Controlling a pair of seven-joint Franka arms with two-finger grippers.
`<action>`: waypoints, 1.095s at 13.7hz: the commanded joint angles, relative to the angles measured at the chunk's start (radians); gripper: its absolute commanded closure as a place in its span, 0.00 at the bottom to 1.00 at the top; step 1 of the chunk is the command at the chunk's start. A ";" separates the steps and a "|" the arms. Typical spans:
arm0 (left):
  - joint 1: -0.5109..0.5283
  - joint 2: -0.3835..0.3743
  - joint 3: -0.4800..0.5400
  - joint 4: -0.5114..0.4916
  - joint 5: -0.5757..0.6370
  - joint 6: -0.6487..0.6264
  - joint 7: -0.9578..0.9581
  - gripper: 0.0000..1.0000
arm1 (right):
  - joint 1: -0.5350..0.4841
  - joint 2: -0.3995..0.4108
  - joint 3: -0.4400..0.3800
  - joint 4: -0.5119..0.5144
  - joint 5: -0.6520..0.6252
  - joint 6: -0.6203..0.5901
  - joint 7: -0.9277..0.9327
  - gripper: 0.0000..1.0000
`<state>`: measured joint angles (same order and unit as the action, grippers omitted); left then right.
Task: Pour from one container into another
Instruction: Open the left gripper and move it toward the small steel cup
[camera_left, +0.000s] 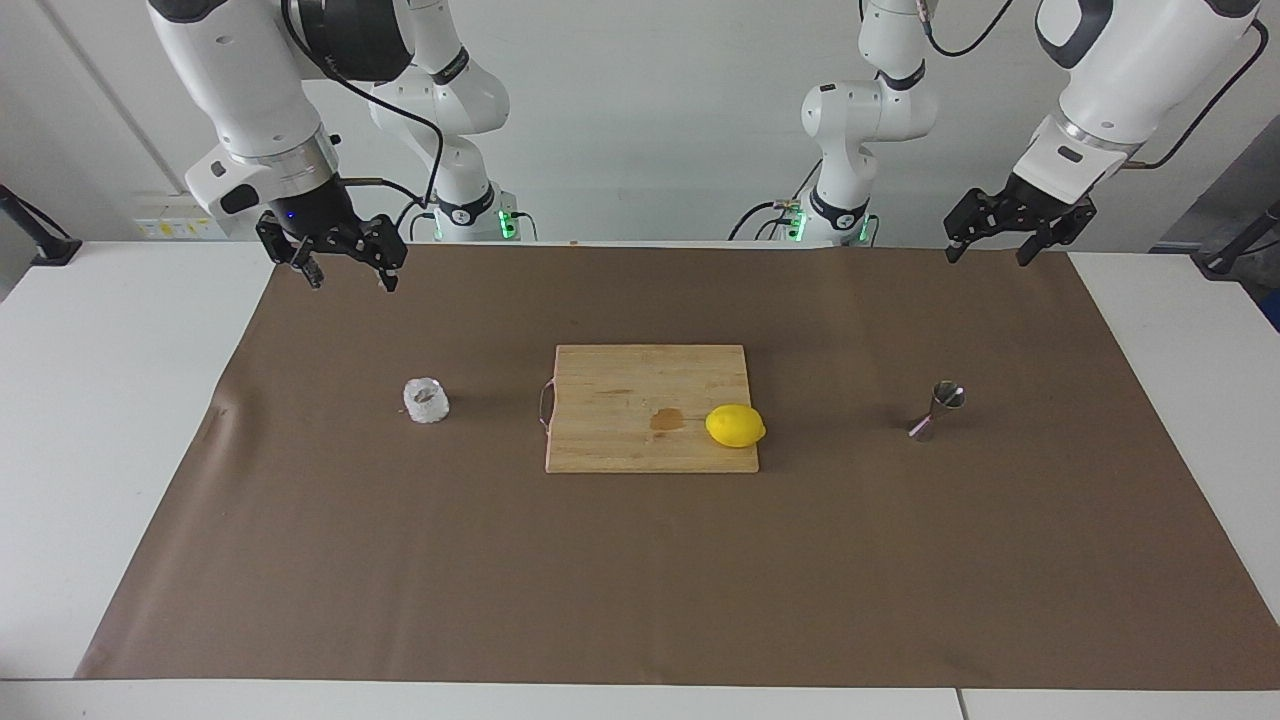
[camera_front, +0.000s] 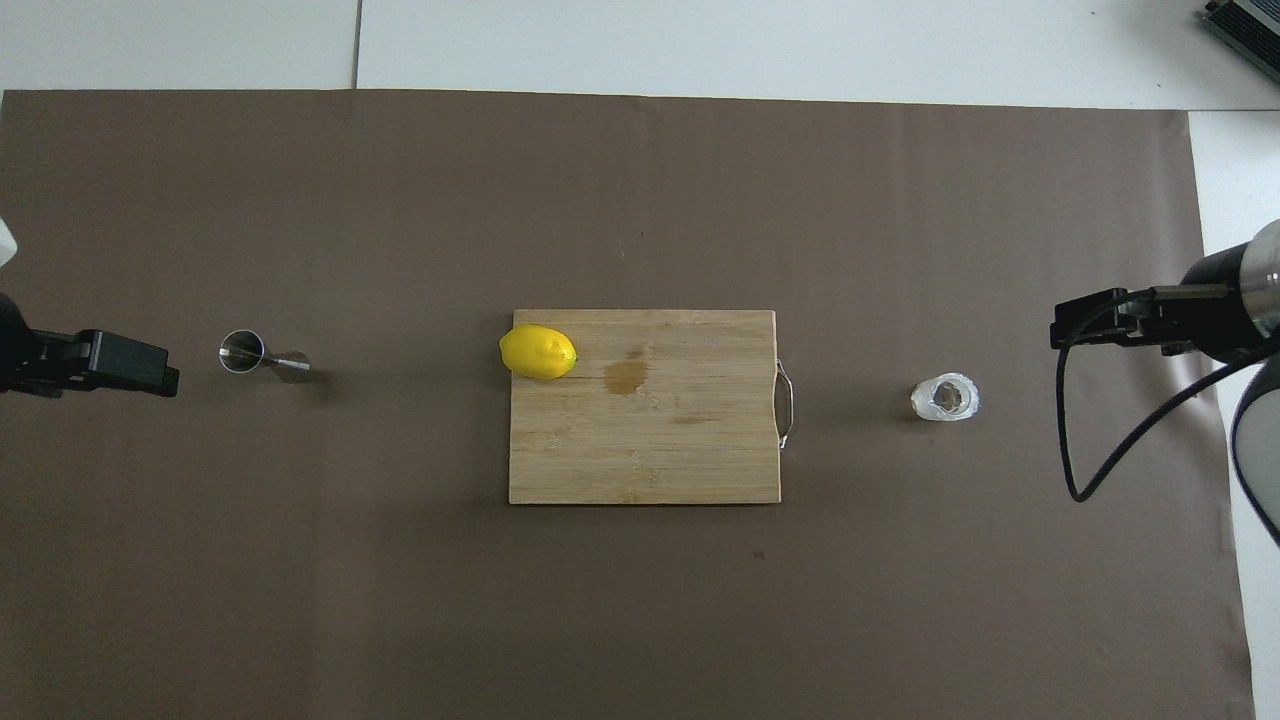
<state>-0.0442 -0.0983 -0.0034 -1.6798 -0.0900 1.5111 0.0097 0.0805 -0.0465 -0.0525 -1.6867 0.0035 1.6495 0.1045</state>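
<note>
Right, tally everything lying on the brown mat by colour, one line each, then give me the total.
Clear: 1, the glass cup
Silver: 1, the metal jigger
Yellow: 1, the lemon
Wood-coloured: 1, the cutting board, which carries the lemon
Total: 4
</note>
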 joint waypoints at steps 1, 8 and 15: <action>0.042 0.008 0.011 -0.005 -0.107 -0.034 0.013 0.00 | -0.007 -0.026 -0.001 -0.024 0.030 -0.005 -0.029 0.00; 0.191 0.165 0.019 0.046 -0.293 -0.185 0.013 0.00 | -0.013 -0.026 -0.001 -0.025 0.030 -0.005 -0.029 0.00; 0.277 0.337 0.046 0.078 -0.422 -0.209 0.015 0.00 | -0.013 -0.026 -0.001 -0.025 0.030 -0.005 -0.029 0.00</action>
<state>0.2273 0.1826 0.0254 -1.6423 -0.4927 1.3380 0.0200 0.0766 -0.0466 -0.0527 -1.6874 0.0035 1.6495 0.1045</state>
